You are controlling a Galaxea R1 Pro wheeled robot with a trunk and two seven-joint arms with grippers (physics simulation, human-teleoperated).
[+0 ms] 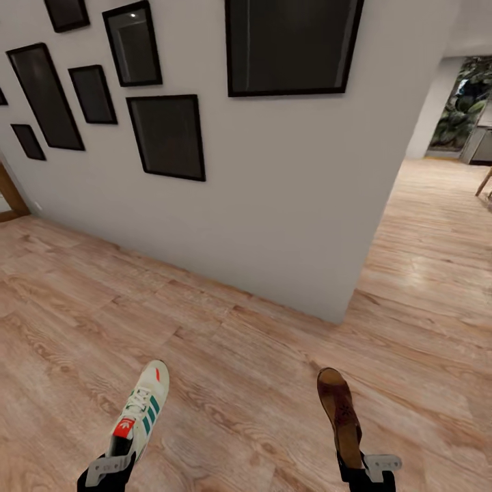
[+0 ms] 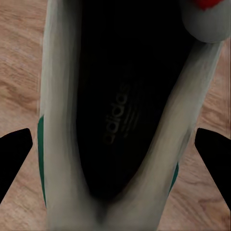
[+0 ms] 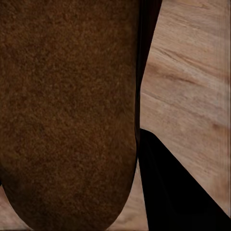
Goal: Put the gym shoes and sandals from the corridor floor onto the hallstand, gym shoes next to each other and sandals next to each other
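Note:
A white gym shoe (image 1: 142, 410) with green stripes and a red tongue patch sticks forward from my left gripper (image 1: 109, 468) at the lower left, above the corridor floor (image 1: 232, 355). In the left wrist view, the black fingers (image 2: 14, 154) flank the heel of the gym shoe (image 2: 120, 110), shut on it. At the lower right, my right gripper (image 1: 369, 468) is shut on the heel end of a dark-brown sandal (image 1: 339, 413), toe pointing ahead. The right wrist view shows the sandal (image 3: 67, 110) close up beside one finger (image 3: 168, 192). The hallstand is out of view.
A grey wall (image 1: 273, 191) hung with several black frames stands ahead, ending at a corner (image 1: 342, 318). Right of the corner the plank floor runs on toward a room with plants (image 1: 465, 102). A wooden door frame (image 1: 10, 198) shows at the far left.

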